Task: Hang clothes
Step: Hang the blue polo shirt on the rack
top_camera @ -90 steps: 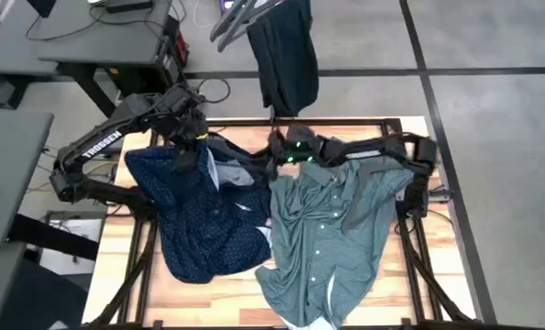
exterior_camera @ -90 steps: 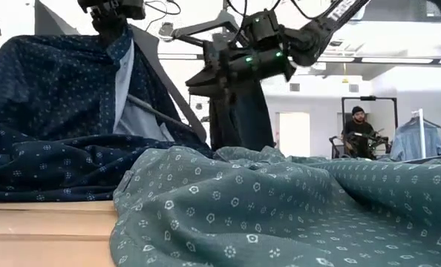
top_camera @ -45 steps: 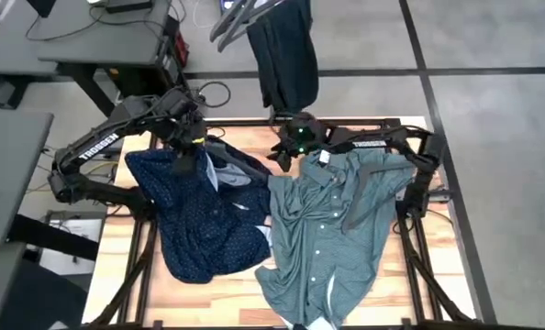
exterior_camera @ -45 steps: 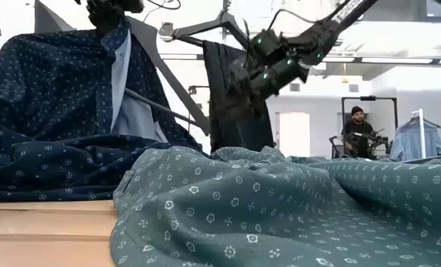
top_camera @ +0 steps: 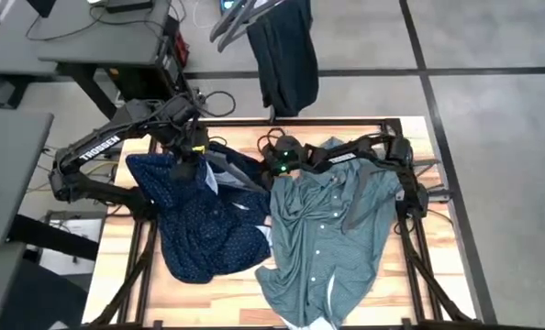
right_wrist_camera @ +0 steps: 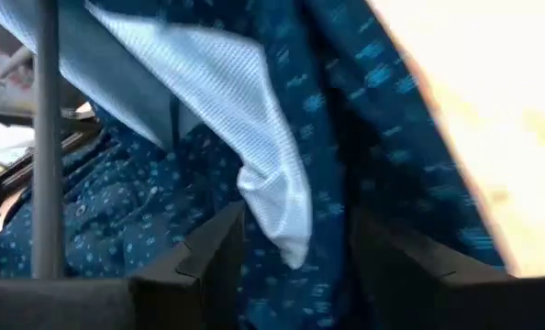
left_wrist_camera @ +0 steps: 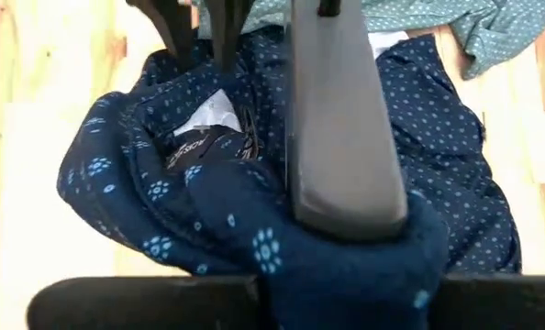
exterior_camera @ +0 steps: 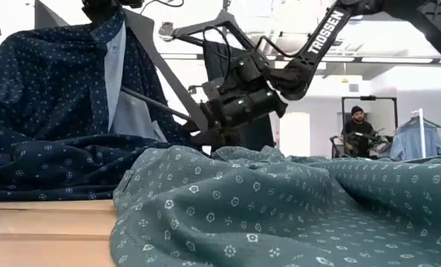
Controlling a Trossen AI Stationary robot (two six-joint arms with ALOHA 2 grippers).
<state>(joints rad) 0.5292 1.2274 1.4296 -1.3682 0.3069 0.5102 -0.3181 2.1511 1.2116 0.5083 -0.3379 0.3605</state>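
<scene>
Wooden table (top_camera: pixel 208 293): navy shirt (top_camera: pixel 199 229) beside teal-green shirt (top_camera: pixel 328 238).

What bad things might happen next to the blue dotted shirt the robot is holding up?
1. The left pincer holds the navy shirt only by its collar, so it might slip off and drop.
2. The right pincer, open, is reaching in close by the shirt's open front; it may snag the fabric or bump the hanger bar.
3. The navy hem overlaps the teal shirt, so lifting might drag both.

The left hand (top_camera: pixel 186 151) is raised and clamped shut, while the right hand (top_camera: pixel 271 166), fingers parted, reaches toward it.
</scene>
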